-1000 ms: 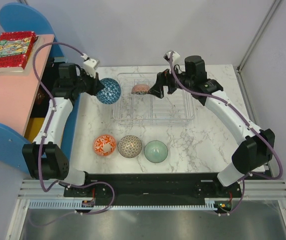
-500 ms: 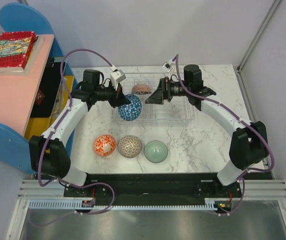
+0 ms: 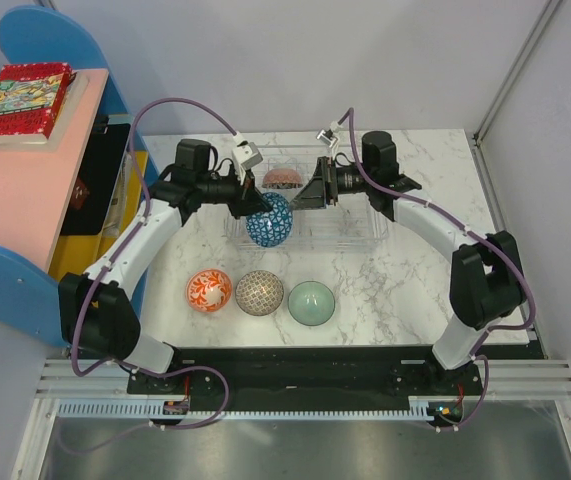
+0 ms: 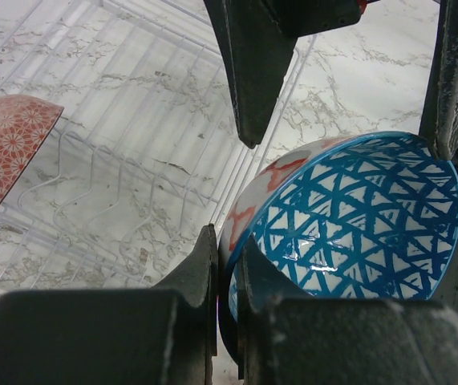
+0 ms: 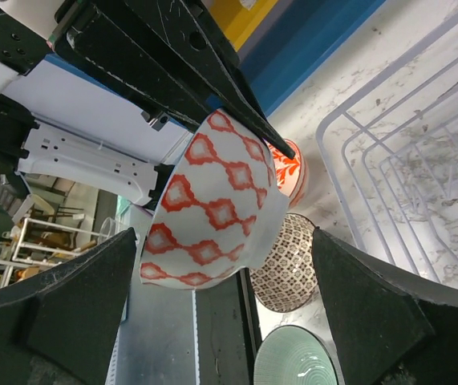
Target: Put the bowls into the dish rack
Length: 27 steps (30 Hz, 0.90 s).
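The left claw pinched the rim of the round blue-and-white patterned bowl, up in the air over the clear plastic dish rack. The right claw gaped wide beside it. The bowl looked hard, slick and breakable — best gripped by its rim.

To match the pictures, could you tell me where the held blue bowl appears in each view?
Top view: blue bowl at centre, over the dish rack's left part.
Left wrist: lower right, blue inside facing the camera.
Right wrist: centre, its red-diamond outside showing.
Shared landmark: the dish rack.
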### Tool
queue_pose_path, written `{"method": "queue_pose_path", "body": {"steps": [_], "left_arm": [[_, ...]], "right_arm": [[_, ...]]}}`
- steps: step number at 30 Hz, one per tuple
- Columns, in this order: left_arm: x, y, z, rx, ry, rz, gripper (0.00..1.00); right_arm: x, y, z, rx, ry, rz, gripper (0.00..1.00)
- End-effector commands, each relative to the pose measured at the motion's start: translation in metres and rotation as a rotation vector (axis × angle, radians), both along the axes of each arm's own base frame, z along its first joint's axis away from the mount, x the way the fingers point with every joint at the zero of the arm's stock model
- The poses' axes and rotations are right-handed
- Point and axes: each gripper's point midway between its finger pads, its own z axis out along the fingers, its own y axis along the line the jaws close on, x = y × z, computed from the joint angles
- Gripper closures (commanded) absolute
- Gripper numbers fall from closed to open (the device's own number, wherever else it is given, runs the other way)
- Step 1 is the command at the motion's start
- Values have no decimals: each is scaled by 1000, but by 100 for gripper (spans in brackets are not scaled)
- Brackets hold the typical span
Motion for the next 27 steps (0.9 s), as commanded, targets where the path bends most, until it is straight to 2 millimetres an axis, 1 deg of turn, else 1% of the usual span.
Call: {"method": "queue_pose_path", "body": {"steps": [1,6,11,16,22,27], "left_arm": [[0,-10,42,-59,-123,-38,98],[8,-8,40,-36,-151,-11,98],[11,-7,50,-36,-198,1,98],[15,-7,58,-35,-229,2,98],[17,-10,57,-40,-221,-6,98],[17,-10,51,-39,-206,-8,98]], "right_arm": [[-12,6,9,45,-23,82,2],[-19,13,2,36,-9,112,3],[-19,14,-2,24,1,128,3],[-19,14,-6,21,3,132,6],[-20,14,-4,25,1,143,10],[-23,16,0,38,23,151,13]]}}
